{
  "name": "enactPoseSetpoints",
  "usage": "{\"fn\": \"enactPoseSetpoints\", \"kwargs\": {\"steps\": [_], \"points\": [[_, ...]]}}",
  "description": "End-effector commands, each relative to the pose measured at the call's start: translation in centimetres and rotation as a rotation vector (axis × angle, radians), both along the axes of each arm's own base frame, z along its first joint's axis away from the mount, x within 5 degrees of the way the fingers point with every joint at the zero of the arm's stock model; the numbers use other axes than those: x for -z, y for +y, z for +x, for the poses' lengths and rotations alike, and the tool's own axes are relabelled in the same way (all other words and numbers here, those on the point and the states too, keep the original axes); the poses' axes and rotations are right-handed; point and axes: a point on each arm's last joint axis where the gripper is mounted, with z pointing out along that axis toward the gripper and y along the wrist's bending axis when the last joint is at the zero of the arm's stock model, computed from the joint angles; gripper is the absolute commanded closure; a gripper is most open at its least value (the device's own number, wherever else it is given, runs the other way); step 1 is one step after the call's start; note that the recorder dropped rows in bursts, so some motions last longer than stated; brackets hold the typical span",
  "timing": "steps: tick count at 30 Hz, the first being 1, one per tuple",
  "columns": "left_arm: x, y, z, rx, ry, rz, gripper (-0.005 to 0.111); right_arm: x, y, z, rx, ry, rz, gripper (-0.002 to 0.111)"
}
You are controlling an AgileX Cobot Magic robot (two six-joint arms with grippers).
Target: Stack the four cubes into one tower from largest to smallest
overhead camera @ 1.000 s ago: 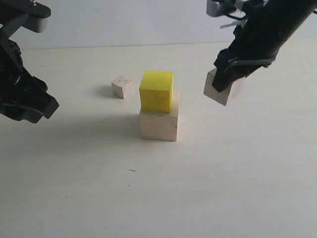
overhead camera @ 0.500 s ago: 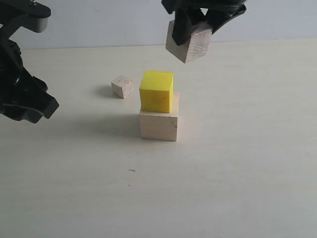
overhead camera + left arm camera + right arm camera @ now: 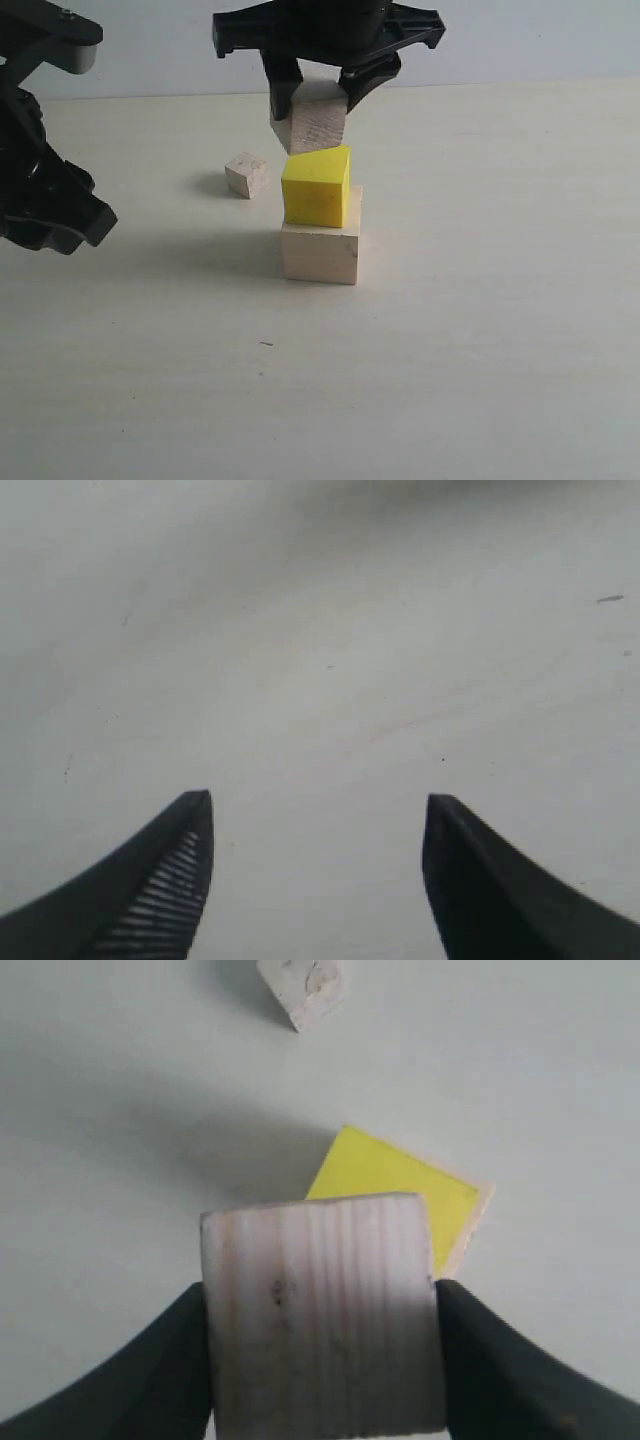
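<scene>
While right tool (image 3: 320,1295) grips small wood cube (image 3: 312,125) above yellow cube (image 3: 317,190), left tool (image 3: 320,797) gapes wide.

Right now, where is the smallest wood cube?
In the exterior view the smallest wood cube sits alone on the table, left of and slightly behind the yellow cube, apart from it.

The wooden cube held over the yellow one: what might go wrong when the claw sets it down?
1. The small wood cube, clamped in the right gripper, hangs tilted and only partly over the yellow cube; released like this, it might land on an edge and tumble.
2. The yellow cube sits loose on the large wood cube; a hard press down could shift it.
</scene>
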Motion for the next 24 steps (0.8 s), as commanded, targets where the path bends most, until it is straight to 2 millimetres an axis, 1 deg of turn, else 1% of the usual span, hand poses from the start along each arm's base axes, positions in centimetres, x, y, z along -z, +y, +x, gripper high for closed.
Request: {"fn": "enactPoseSetpoints", "kwargs": {"steps": [1,5,11,16,19,22,24], "points": [[-0.02,0.10,-0.13,-0.006,-0.002,-0.004,0.047,0.80,0.55,1.00,0.126,0.007,-0.011,0.108],[0.03,-0.05,-0.27,-0.010,0.013,-0.022,0.047,1.32,0.54,1.19,0.217,0.030,-0.008,0.108],[0.14,-0.41,-0.58,-0.018,0.049,-0.066,0.047,1.30,0.34,1.35,0.288,0.024,-0.006,0.108],[0.14,-0.43,-0.60,-0.019,0.051,-0.069,0.047,1.29,0.28,1.40,0.295,0.019,-0.010,0.108],[0.15,-0.45,-0.62,-0.019,0.053,-0.071,0.047,1.15,0.03,1.55,0.178,-0.030,-0.070,0.108],[0.14,-0.46,-0.60,-0.019,0.051,-0.072,0.047,1.21,0.53,1.14,0.183,0.024,-0.014,0.108],[0.16,-0.58,-0.66,-0.020,0.057,-0.086,0.047,1.29,0.57,1.15,0.277,0.047,0.016,0.108]]}}
